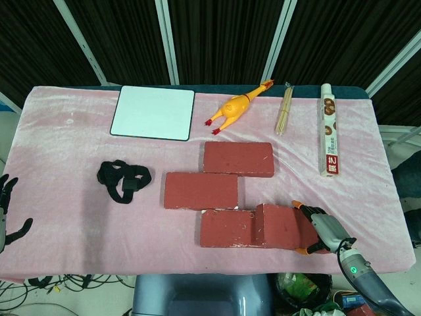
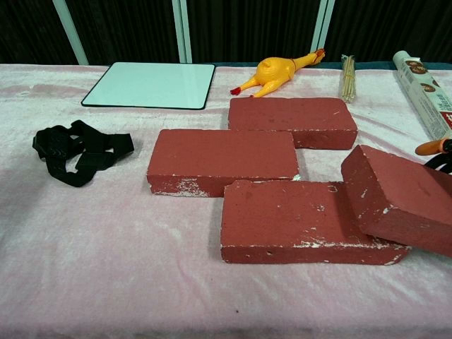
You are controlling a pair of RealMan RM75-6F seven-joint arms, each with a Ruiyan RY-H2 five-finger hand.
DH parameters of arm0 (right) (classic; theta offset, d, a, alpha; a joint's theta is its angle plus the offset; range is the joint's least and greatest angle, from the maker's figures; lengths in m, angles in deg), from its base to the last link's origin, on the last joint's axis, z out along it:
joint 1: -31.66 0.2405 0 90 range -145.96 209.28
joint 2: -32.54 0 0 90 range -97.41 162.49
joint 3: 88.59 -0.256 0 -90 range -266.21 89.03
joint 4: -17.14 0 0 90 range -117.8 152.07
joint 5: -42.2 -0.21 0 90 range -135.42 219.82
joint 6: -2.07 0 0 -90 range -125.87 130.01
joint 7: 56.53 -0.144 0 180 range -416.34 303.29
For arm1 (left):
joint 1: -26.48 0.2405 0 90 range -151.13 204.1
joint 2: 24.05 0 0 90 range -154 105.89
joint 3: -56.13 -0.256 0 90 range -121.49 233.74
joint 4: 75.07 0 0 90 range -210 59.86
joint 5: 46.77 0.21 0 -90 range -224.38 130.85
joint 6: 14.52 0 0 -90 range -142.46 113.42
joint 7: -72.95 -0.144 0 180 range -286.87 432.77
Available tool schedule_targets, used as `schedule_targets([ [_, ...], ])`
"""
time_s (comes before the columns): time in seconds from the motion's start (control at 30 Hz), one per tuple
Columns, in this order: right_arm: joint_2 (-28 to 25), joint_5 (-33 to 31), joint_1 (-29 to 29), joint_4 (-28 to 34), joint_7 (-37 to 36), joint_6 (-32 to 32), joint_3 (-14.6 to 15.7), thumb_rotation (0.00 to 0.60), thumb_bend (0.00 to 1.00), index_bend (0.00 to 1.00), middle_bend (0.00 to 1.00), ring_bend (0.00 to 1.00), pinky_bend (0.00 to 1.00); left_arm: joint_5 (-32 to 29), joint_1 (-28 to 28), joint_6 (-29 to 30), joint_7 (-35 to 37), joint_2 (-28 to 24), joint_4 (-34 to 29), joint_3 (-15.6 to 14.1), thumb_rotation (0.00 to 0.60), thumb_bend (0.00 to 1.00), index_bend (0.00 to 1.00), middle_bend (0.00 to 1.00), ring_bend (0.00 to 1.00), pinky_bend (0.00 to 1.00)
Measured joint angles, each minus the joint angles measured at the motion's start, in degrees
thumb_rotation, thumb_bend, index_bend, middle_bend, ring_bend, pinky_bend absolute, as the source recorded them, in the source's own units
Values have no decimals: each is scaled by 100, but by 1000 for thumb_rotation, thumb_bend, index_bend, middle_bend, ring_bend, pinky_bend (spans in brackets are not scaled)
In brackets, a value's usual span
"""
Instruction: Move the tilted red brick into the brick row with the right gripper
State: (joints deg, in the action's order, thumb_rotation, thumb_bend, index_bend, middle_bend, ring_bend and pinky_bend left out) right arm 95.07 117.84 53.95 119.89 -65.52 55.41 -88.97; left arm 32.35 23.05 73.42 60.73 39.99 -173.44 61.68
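Three red bricks lie flat in a staggered row: the far brick [image 1: 238, 158] [image 2: 293, 120], the middle brick [image 1: 200, 190] [image 2: 222, 159] and the near brick [image 1: 227, 228] [image 2: 289, 219]. The tilted red brick [image 1: 286, 227] [image 2: 399, 198] leans with its left edge on the near brick's right end. My right hand [image 1: 322, 229] grips the tilted brick's right end, orange-tipped fingers on both sides of it; in the chest view only a fingertip [image 2: 432, 147] shows at the right edge. My left hand [image 1: 6, 210] hovers at the table's far left edge, fingers apart and holding nothing.
A black strap bundle [image 1: 123, 181] lies left of the bricks. Along the back are a white board [image 1: 153, 112], a yellow rubber chicken [image 1: 233, 108], a bundle of sticks [image 1: 285, 110] and a long snack box [image 1: 329, 128]. The table's front edge runs just below the near brick.
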Motion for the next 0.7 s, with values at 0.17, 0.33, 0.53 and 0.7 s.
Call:
schedule_targets([
  [0.17, 0, 39, -2, -5, -43, 5, 3, 600, 0, 41, 183, 142, 92, -4, 4, 6, 1, -2, -3, 1, 600, 248, 88, 29, 0, 0],
  [0.33, 6, 126, -12, -17, -113, 26, 15, 600, 0, 44, 183, 142, 92, -2, 12, 21, 7, -4, -7, 3, 600, 248, 88, 29, 0, 0],
  [0.53, 34, 239, -27, -85, -121, 88, 33, 600, 0, 63, 183, 142, 92, -12, -1, -1, -13, 4, -7, 3, 600, 248, 88, 29, 0, 0],
  [0.7, 64, 317, -37, -122, -94, 128, 56, 600, 0, 66, 183, 142, 92, -22, 2, 2, -9, -3, -8, 8, 600, 248, 88, 29, 0, 0],
])
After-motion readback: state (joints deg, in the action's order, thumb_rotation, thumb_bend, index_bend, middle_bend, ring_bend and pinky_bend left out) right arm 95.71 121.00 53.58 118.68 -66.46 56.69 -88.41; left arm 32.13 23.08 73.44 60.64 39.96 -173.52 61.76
